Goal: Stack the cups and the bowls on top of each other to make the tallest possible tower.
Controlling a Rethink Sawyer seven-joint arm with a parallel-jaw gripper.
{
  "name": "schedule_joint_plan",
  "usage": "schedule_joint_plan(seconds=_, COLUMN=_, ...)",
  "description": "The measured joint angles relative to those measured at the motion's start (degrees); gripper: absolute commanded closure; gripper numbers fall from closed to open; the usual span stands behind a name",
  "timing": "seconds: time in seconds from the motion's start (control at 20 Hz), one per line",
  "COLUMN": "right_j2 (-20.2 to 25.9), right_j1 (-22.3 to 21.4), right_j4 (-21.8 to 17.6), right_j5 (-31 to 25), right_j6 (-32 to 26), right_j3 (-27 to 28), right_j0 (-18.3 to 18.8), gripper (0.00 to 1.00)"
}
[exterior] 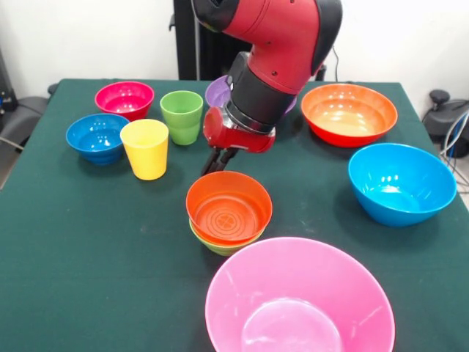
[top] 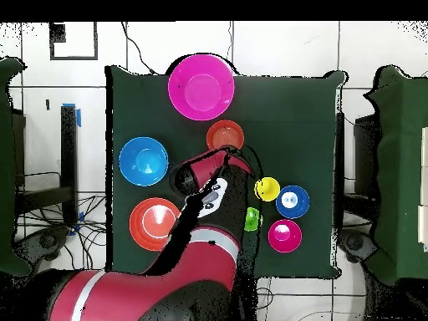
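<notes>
The arm [exterior: 282,44] descends over the middle of the green-clothed table [exterior: 88,249], and its gripper [exterior: 217,160] hangs just behind the far rim of the small orange-red bowl [exterior: 228,207]. Dark fingers [exterior: 210,163] show below the red wrist housing, closed together; nothing is seen held between them. The orange-red bowl sits nested inside the small light-green bowl [exterior: 220,244], only the lower edge of which shows beneath it; this two-piece pile stands near the table's centre, just behind the large pink bowl [exterior: 299,299], which stands at the middle of the near edge. The large light-blue bowl [exterior: 401,183] stands alone by the right edge, apart from the pile. The large orange bowl [exterior: 349,114] stands toward the far right corner. The purple bowl [exterior: 218,92] is mostly hidden behind the arm near the far edge. Toward the far left corner are the small magenta-red bowl [exterior: 124,99] and, nearer the left edge, the small dark-blue bowl [exterior: 97,137]. The yellow cup [exterior: 145,149] stands upright just beside the dark-blue bowl, and the light-green cup [exterior: 182,116] stands upright just behind it. In the overhead view the arm covers the purple bowl entirely and most of the green cup [top: 252,220]; the pile [top: 224,135] shows only its orange-red top.
</notes>
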State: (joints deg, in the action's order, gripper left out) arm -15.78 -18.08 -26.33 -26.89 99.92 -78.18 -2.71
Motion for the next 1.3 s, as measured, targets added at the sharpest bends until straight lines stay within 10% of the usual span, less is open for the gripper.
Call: schedule_joint_plan(seconds=1.3, right_j2=-0.62, right_j1=-5.68, right_j4=0.42, right_j5=-0.02, right_j6=0.0, right_j3=1.76, right_j0=-0.23, gripper=1.0)
